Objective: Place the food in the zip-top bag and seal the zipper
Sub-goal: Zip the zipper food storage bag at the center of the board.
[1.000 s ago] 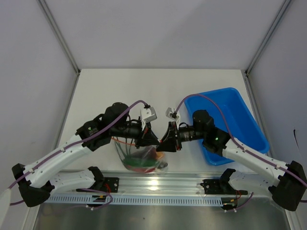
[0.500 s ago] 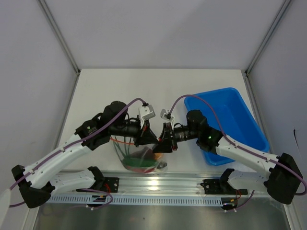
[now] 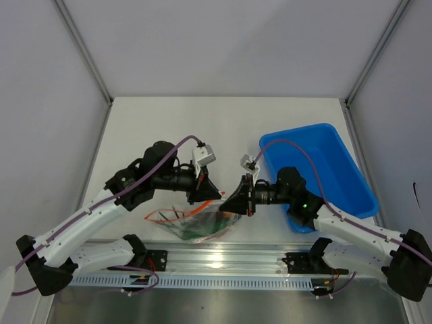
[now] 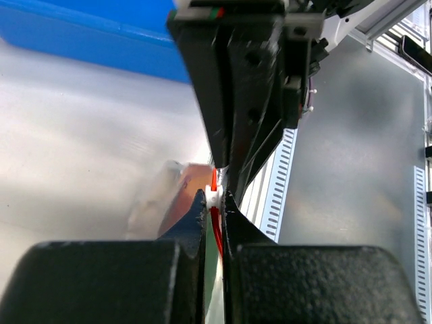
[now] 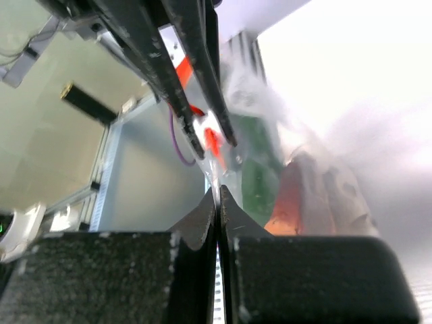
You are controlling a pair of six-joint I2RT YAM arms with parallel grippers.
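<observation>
Zip-top bag (image 3: 196, 228) held at the near middle of the table (image 3: 223, 128), left of the blue tray (image 3: 351, 177).
Its zipper (image 3: 179, 213) ran left to right, the right end slightly farther away, with the body on the near side and the food (image 5: 260, 182) inside. The left gripper (image 4: 214, 198) pinched the zipper's right end tight; the right gripper (image 5: 217, 196), just beside it, was clamped on the bag's edge.

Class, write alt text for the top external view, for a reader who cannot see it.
Near the front edge of a white table, the robot's left gripper and right gripper meet, both pinched shut on the mouth of a clear zip-top bag holding green food. A blue tray sits to the right.
</observation>
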